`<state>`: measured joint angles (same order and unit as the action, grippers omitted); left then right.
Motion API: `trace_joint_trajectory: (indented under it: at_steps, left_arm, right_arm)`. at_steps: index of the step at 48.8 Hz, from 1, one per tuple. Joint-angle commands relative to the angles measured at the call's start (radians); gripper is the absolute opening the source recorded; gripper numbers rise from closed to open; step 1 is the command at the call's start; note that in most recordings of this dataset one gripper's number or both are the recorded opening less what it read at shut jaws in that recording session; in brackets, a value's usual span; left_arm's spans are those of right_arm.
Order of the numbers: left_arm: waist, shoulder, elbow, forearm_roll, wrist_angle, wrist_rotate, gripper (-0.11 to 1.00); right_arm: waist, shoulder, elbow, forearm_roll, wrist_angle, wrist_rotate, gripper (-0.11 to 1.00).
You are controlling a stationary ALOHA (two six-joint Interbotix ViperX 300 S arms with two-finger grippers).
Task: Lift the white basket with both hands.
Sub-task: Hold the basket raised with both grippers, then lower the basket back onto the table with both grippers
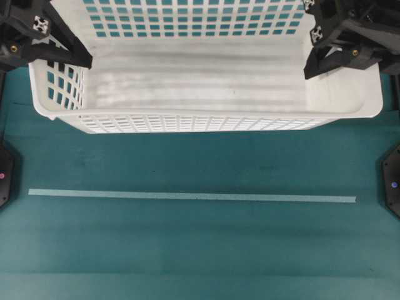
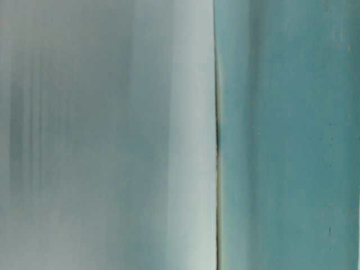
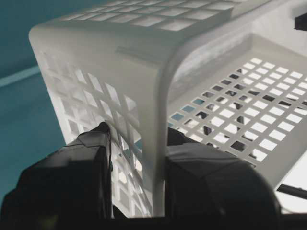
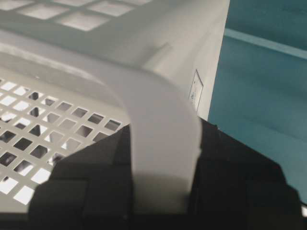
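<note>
The white basket [image 1: 200,81] fills the top of the overhead view, its near slotted wall tilted toward the camera. My left gripper [image 1: 69,56] is shut on the basket's left rim; in the left wrist view [image 3: 136,158] one finger is outside the perforated wall and one inside, with the rim [image 3: 160,124] between them. My right gripper [image 1: 322,62] is shut on the right rim; in the right wrist view [image 4: 165,167] the white rim [image 4: 163,143] runs between both black fingers. The table-level view shows only a blurred pale surface beside a teal one.
A pale tape strip [image 1: 187,196] runs across the teal table [image 1: 200,250] in front of the basket. Black arm bases stand at the left edge [image 1: 5,172] and right edge [image 1: 392,184].
</note>
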<state>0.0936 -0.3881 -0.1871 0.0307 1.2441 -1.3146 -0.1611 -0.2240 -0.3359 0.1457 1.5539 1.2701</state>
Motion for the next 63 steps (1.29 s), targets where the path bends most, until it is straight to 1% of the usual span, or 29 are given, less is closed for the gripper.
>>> trace_joint_trajectory:
  at_steps: [1, 7, 11, 14, 19, 23, 29, 34, 37, 45, 52, 59, 63]
  left_arm:
    - [-0.012, 0.025, -0.025, -0.003, -0.041, 0.037, 0.16]
    - [-0.014, 0.020, 0.021, -0.003, -0.054, 0.038, 0.16]
    - [-0.014, 0.014, 0.063, -0.003, -0.069, 0.040, 0.16]
    - [-0.012, 0.000, 0.106, -0.002, -0.086, 0.037, 0.16]
    - [-0.009, -0.023, 0.193, 0.000, -0.166, 0.031, 0.16]
    - [-0.012, -0.028, 0.272, 0.000, -0.249, 0.028, 0.16]
    - [-0.014, -0.026, 0.367, 0.000, -0.313, 0.034, 0.16]
    - [-0.014, -0.029, 0.440, 0.000, -0.382, 0.037, 0.16]
    - [-0.014, -0.029, 0.485, 0.000, -0.426, 0.037, 0.16]
    - [-0.012, -0.031, 0.598, 0.000, -0.497, 0.037, 0.16]
    - [-0.005, -0.031, 0.650, 0.000, -0.511, 0.037, 0.16]
    - [0.012, -0.023, 0.684, 0.003, -0.520, 0.038, 0.16]
    - [0.020, 0.003, 0.703, 0.005, -0.549, 0.038, 0.16]
  right_arm:
    - [0.044, 0.021, -0.018, -0.008, -0.025, -0.035, 0.19]
    - [0.048, 0.018, 0.012, -0.044, -0.021, -0.046, 0.19]
    - [0.051, 0.012, 0.058, -0.051, -0.025, -0.049, 0.20]
    - [0.060, 0.003, 0.110, -0.054, -0.032, -0.048, 0.19]
    - [0.061, -0.017, 0.206, -0.055, -0.057, -0.038, 0.20]
    - [0.055, -0.034, 0.291, -0.055, -0.118, -0.035, 0.20]
    - [0.052, -0.055, 0.420, -0.041, -0.267, -0.035, 0.20]
    - [0.043, -0.077, 0.508, -0.023, -0.383, -0.034, 0.19]
    - [0.041, -0.086, 0.541, -0.020, -0.426, -0.032, 0.20]
    - [0.043, -0.092, 0.598, -0.015, -0.442, -0.035, 0.20]
    - [0.043, -0.091, 0.667, -0.015, -0.460, -0.040, 0.20]
    - [0.040, -0.089, 0.752, -0.015, -0.551, -0.038, 0.20]
    - [0.040, -0.086, 0.795, -0.014, -0.597, -0.035, 0.20]
